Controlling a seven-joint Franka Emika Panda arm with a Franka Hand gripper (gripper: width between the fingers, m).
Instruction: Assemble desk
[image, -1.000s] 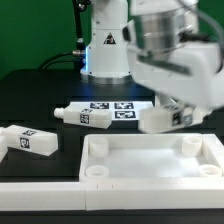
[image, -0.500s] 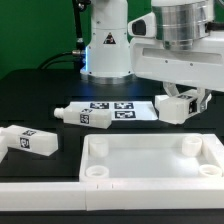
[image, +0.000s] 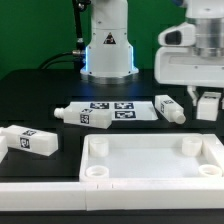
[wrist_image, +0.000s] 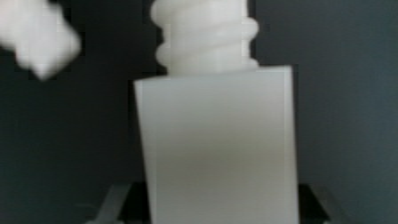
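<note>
hand (image: 207, 94): closed on a white leg, hanging under the arm at the exterior view's right edge; in the wrist view dark fingers (wrist_image: 121, 208) show on both sides of the block's near end
held leg (image: 209, 106): square white block, roughly level, beyond the far right corner of the desk top; it is too close to the picture edge to tell if it clears the bench
held leg, wrist view: its flat face (wrist_image: 217, 140) fills the middle of the picture, with a ribbed round peg (wrist_image: 206, 40) on the far end
desk top (image: 140, 141): large white rimmed tray lying flat at the front of the bench, open side up, with round sockets in its corners
second leg (image: 168, 108): lies tilted on the bench just beside the marker board, on the exterior view's right of it and apart from the held leg
third leg (image: 83, 116): lies on its side at the marker board's other end, tag facing the camera
fourth leg (image: 28, 140): lies at the exterior view's left, well apart from the others, tag showing
marker board (image: 115, 107): flat on the bench between the second and third legs
bench (image: 40, 95): black surface
robot base (image: 108, 45): white, blue light at its foot, behind the marker board
blurred white shape (wrist_image: 36, 40): in the wrist view's corner, cannot tell what it is
</note>
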